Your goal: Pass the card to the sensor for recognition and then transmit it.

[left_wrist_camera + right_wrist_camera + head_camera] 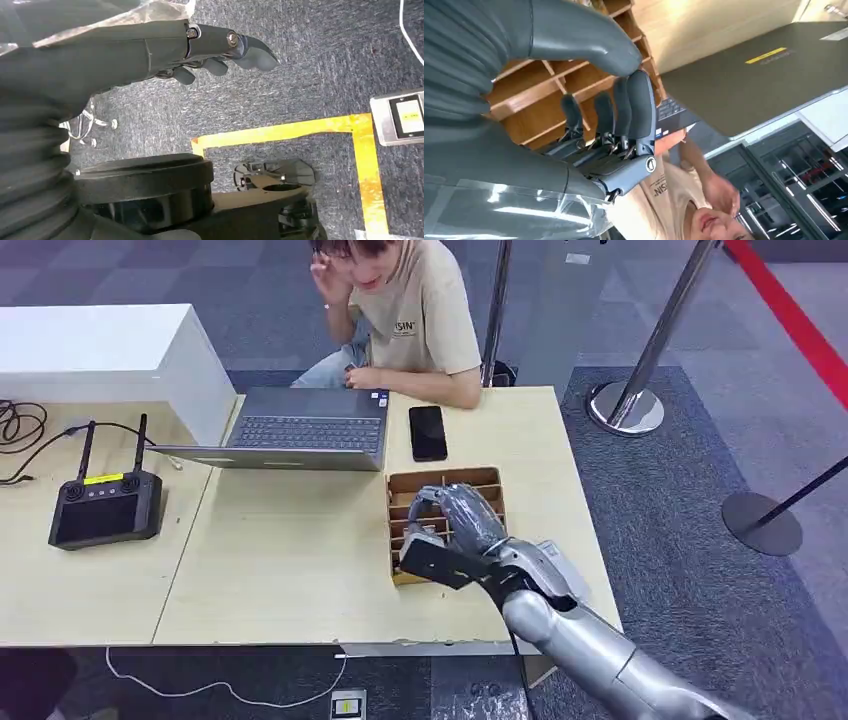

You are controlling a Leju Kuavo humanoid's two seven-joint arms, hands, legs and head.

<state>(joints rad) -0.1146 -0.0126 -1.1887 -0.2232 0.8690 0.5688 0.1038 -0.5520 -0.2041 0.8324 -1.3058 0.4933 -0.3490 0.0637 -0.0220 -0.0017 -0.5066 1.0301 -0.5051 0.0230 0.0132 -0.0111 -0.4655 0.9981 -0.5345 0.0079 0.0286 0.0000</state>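
The right hand (455, 525) hovers over the wooden slotted card box (445, 480) on the surface (290, 560), fingers curled, holding nothing visible, probably reaching for a card; no card is discernible. The left hand (220, 52) hangs empty.

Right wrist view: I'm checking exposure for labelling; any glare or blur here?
Right wrist view: glare on the clear wrap by the right hand; tabletop washed bright; wooden organizer stays readable. Head view: evenly lit.
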